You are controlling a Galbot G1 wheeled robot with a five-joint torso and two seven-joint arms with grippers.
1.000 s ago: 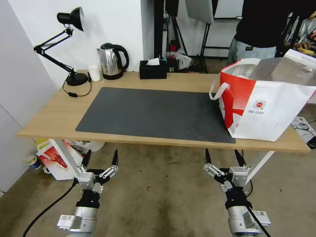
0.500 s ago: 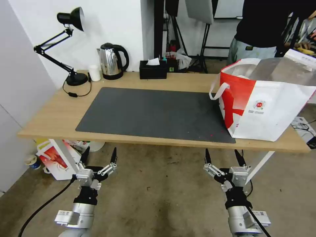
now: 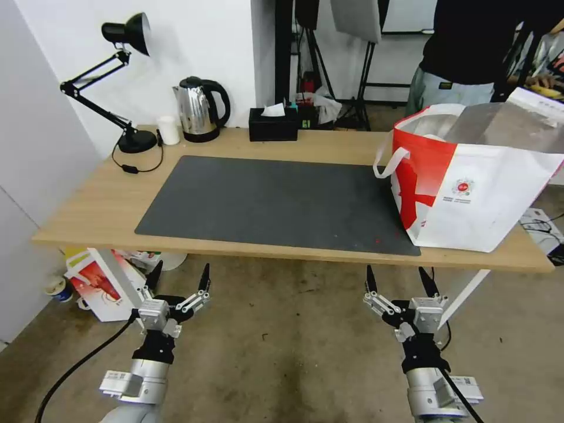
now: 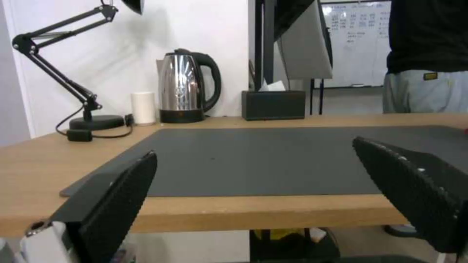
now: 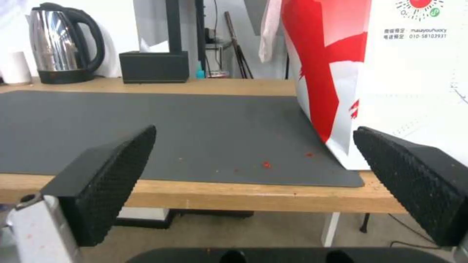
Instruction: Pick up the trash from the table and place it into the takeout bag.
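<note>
Takeout bag (image 3: pixel 470 194) white, red side panel; mat (image 3: pixel 276 202) dark grey; table (image 3: pixel 94 205) light wood

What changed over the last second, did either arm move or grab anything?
Only the left gripper shifted a little, staying level in front of the table, open and empty throughout. The right gripper stayed put, open in front of the table edge. The takeout bag and the dark mat did not move, and nothing was picked up or released.
</note>
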